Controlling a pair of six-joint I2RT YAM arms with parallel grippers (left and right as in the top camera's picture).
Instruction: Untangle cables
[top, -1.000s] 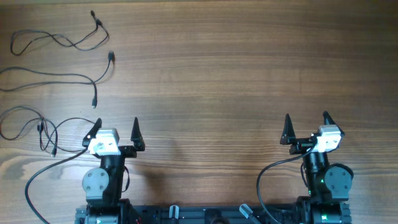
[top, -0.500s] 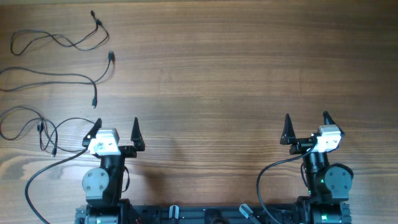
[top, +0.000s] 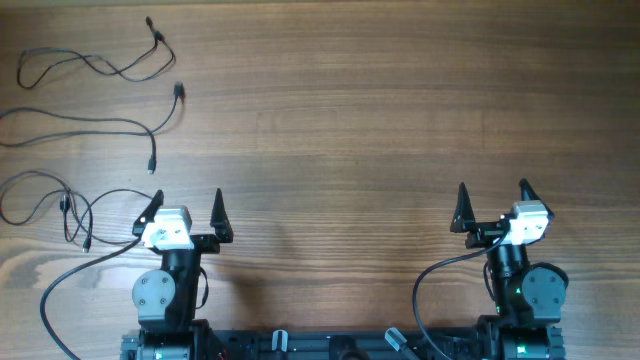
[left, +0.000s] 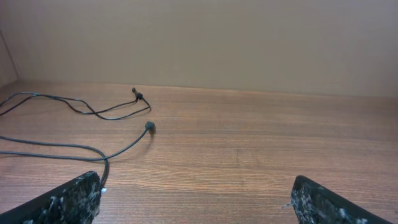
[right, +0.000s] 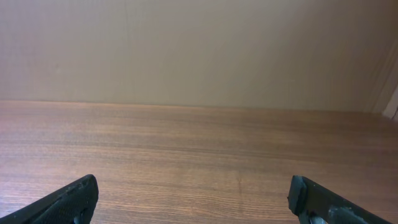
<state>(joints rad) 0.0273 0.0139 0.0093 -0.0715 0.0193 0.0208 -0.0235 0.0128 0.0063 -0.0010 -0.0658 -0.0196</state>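
the cables (top: 60, 118) all sit at the far left of the wooden tabletop (top: 350, 120): thin black wires with tiny plugs on the ends. the farthest cable (top: 128, 77) snakes around in one loose loop. the middle cable (top: 100, 121) runs in a long wavy line. the nearest cable (top: 70, 205) crosses over itself in a few loops, just beside the left gripper (top: 188, 196). that gripper's spread wide and holding nothing. the right gripper (top: 493, 186) is the same, wide apart and empty-handed, well apart from every wire.
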